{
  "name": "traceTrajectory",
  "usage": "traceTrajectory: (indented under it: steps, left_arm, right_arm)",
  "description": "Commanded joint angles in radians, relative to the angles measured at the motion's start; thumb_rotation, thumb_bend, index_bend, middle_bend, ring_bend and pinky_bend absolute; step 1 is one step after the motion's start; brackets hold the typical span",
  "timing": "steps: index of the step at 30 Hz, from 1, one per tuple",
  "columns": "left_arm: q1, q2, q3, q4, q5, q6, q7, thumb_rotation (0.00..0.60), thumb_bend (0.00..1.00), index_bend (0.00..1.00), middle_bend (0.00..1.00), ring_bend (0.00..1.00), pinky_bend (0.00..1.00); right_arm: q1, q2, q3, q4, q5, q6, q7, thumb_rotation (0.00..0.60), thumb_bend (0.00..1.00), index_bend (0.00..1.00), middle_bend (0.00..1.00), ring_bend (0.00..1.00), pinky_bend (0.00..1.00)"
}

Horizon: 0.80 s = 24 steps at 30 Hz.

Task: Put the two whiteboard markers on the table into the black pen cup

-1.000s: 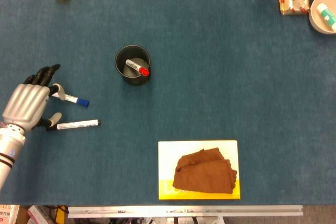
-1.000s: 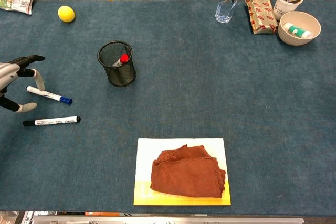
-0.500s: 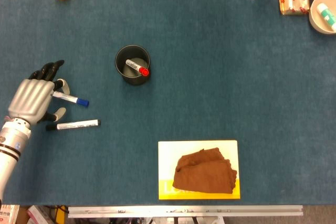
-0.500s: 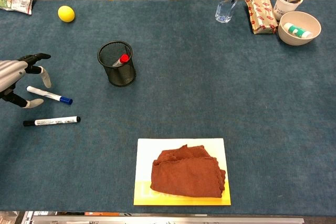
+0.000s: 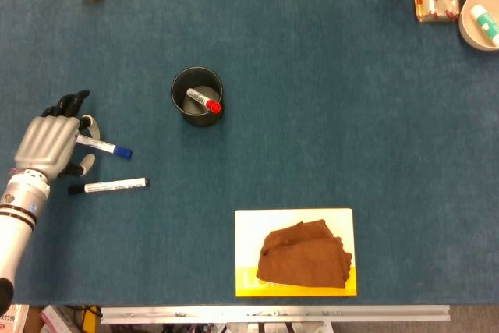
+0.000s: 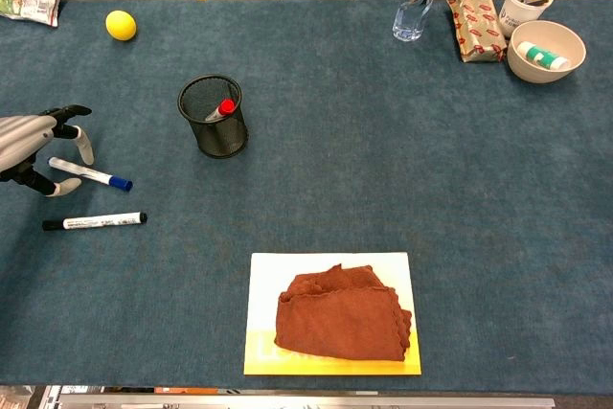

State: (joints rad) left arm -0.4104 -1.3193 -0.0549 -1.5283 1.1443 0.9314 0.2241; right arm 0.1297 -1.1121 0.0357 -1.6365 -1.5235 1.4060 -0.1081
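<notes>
While the left hand (image 5: 48, 143) hovers spread and holding nothing over the blue marker's (image 5: 104, 146) tail, the black marker (image 5: 107, 186) lies just below it. Cup (image 5: 196, 96) is well off to its right. Sloppy pinch could roll the marker away.

The left hand (image 5: 48, 146), silver-backed with black fingers (image 5: 69, 102), hangs low at the far left, back upward, fingers and thumb curved downward and spread apart. Its forearm runs toward the near left corner. The right hand is unseen.
</notes>
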Motion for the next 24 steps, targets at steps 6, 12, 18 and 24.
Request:
traceTrajectory:
  steps: [6,12,18,24]
  left_arm:
    - [-0.023,-0.023,0.002,0.025,-0.047,-0.018,0.042,0.600,0.32,0.43,0.00,0.00,0.17]
    - [-0.030,-0.037,0.015,0.032,-0.033,-0.021,0.037,0.600,0.32,0.44,0.00,0.00,0.17]
    - [-0.032,-0.056,0.030,0.038,-0.012,-0.020,0.028,0.600,0.32,0.44,0.00,0.00,0.17]
    - [-0.039,-0.083,0.038,0.063,-0.002,-0.023,0.028,0.600,0.32,0.44,0.00,0.00,0.17]
  right_arm:
    - [0.001,-0.001,-0.001,0.000,0.001,-0.002,-0.002,0.600,0.00,0.40,0.36,0.27,0.40]
    - [0.001,0.000,0.000,0.000,0.002,-0.001,0.000,0.600,0.00,0.40,0.36,0.27,0.40]
    - [0.001,0.000,-0.001,0.000,0.001,-0.001,0.001,0.600,0.00,0.40,0.36,0.27,0.40]
    - [0.001,0.001,-0.001,-0.001,0.000,0.000,0.002,0.600,0.00,0.40,0.36,0.27,0.40]
